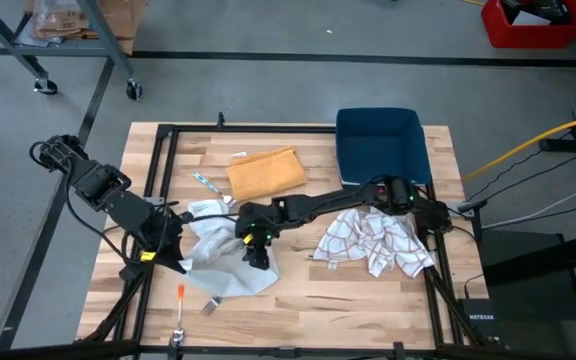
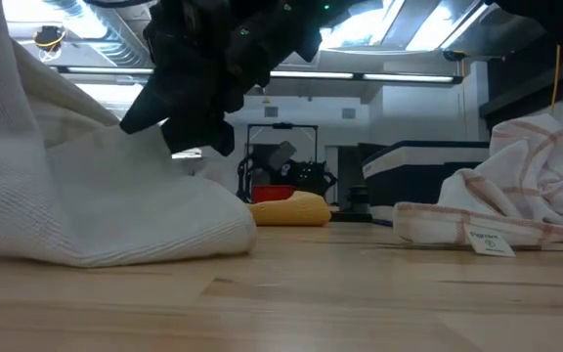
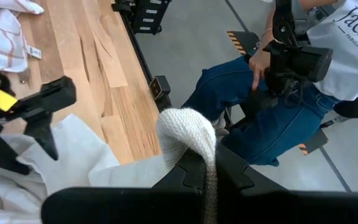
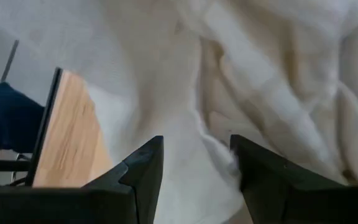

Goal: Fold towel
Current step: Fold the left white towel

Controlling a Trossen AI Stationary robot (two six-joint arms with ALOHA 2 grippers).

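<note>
White towel (image 2: pixel 96 215) fills the low view's near left, heaped on the wooden table (image 1: pixel 368 300) — from above it lies at about 8 o'clock from the table's middle. Left gripper (image 1: pixel 173 262), at the towel's 9 o'clock edge, is clamped on a fold of it (the wrist view shows cloth pinched between the fingers). Right gripper (image 1: pixel 258 258) stands over the towel's middle, fingers apart — holding nothing. Checked cloth (image 1: pixel 373 243) lies at 3 o'clock.

towel (image 1: pixel 230 262) left | checked cloth (image 1: pixel 376 243) right | bin (image 1: pixel 381 145) behind
</note>
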